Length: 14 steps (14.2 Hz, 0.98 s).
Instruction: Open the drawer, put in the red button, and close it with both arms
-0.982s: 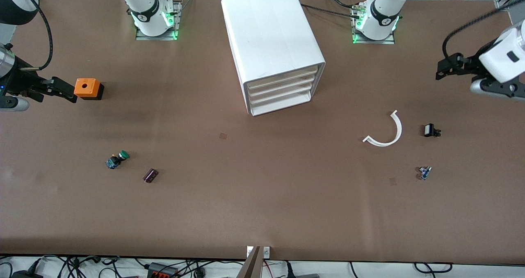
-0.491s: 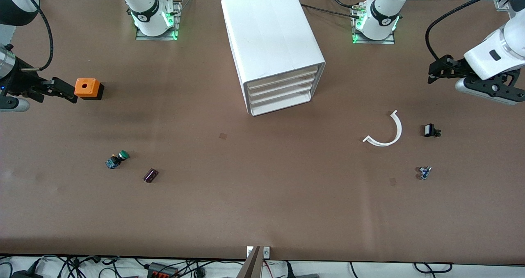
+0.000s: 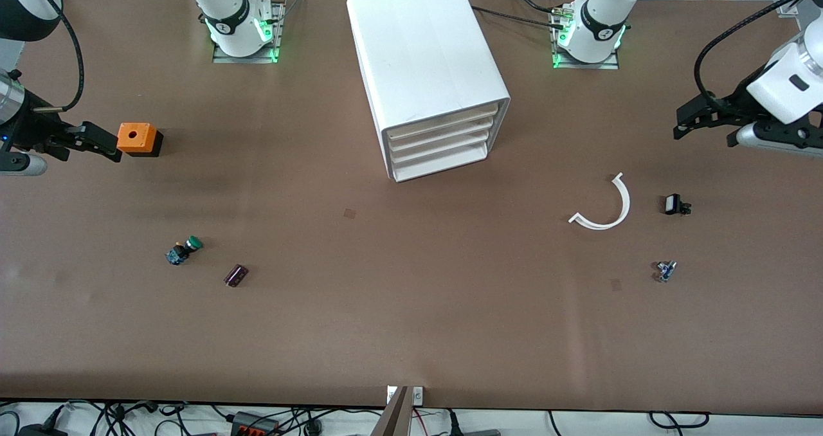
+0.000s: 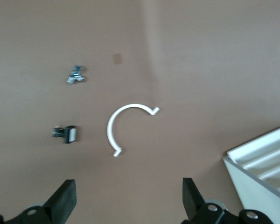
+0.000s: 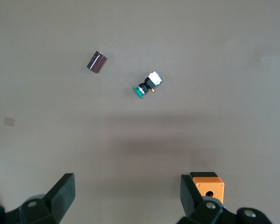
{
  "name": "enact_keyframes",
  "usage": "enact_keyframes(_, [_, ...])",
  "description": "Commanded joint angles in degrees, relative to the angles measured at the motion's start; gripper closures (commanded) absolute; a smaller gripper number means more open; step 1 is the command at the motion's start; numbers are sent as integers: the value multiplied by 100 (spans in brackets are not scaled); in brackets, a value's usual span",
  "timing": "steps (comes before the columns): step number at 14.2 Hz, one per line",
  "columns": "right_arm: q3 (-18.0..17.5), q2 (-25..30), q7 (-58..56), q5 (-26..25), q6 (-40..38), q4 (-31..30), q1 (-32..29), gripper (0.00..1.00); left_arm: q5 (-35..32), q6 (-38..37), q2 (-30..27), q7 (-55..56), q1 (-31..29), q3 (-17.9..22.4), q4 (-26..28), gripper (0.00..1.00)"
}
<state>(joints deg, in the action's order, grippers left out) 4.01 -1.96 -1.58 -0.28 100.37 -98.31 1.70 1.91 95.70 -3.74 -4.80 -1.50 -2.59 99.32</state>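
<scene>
The white cabinet [image 3: 427, 56] stands mid-table near the arm bases, and a corner of it shows in the left wrist view [image 4: 266, 163]. Its top drawer [image 3: 443, 119] is shut, like the ones below it. No red-capped button shows in any view. My left gripper [image 3: 701, 124] hangs open and empty over the table at the left arm's end; the left wrist view shows its jaws [image 4: 129, 196] wide apart. My right gripper [image 3: 96, 141] is open and empty at the right arm's end [image 5: 128, 191], with one finger next to an orange cube [image 3: 137, 138].
The orange cube [image 5: 208, 185] has a hole on top. A green-capped button [image 3: 184, 250] [image 5: 147, 85] and a dark cylinder [image 3: 236, 275] [image 5: 97, 61] lie nearer the camera. A white curved strip [image 3: 604, 208] [image 4: 126, 123], a black part [image 3: 675, 204] [image 4: 67, 134] and a blue-silver part [image 3: 665, 270] [image 4: 75, 75] lie below the left gripper.
The left arm's wrist has shifted and turned a little over its end of the table, its gripper still open. The right arm has not moved.
</scene>
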Motion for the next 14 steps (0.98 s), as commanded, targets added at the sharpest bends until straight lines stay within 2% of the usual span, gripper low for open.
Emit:
enact_keyframes(1, [-32,29,-18,-78,61,-48,-21,0,-322,-50,-162,129,54,-48,115,0])
enact_keyframes(10, [-32,29,-18,-51,44,-48,-21,0,-199,-218,101,94,62,-49,-325,0])
enact_keyframes(14, [-32,38,-18,-51,26,-13,-21,0,-191,-227,145,76,45,-49,-343,0])
